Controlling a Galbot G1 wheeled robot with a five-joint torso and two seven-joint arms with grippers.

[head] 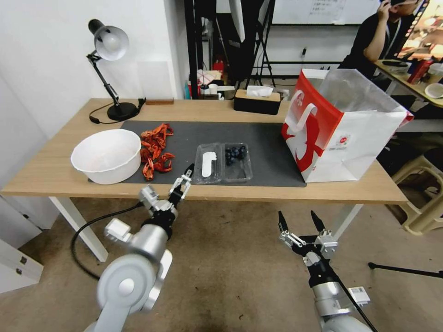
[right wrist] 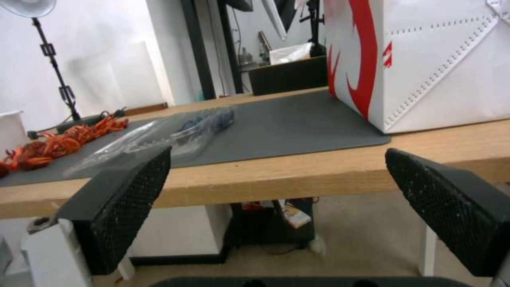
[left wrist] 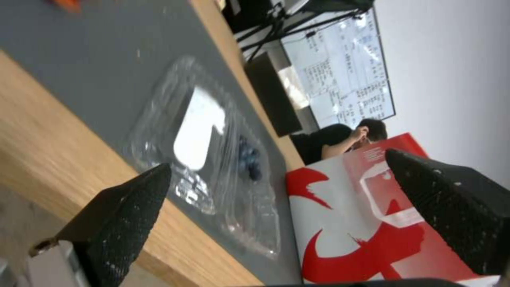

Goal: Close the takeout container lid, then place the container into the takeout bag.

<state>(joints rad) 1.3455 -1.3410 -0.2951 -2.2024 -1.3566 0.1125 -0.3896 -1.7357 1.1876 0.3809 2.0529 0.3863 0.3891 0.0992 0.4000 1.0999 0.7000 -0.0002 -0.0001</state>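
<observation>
The takeout container (head: 224, 162) lies open and flat on the grey mat (head: 272, 157). Its lid (head: 208, 164), with a white oblong label, is the left half; blueberries (head: 234, 153) sit in the right half. To the right stands the takeout bag (head: 344, 131), red and white, its top open. My left gripper (head: 183, 179) is open at the table's front edge, just left of the lid and apart from it. From the left wrist, the container (left wrist: 223, 167) and bag (left wrist: 361, 227) lie beyond the open gripper (left wrist: 277, 160). My right gripper (head: 297, 215) is held open in front of the table edge, empty.
A white round bowl (head: 107, 156) and a pile of red crayfish (head: 154, 150) sit left of the container. A desk lamp (head: 110, 69) and a black tissue box (head: 257, 101) stand along the back. A beige stool (head: 422, 193) is right of the table.
</observation>
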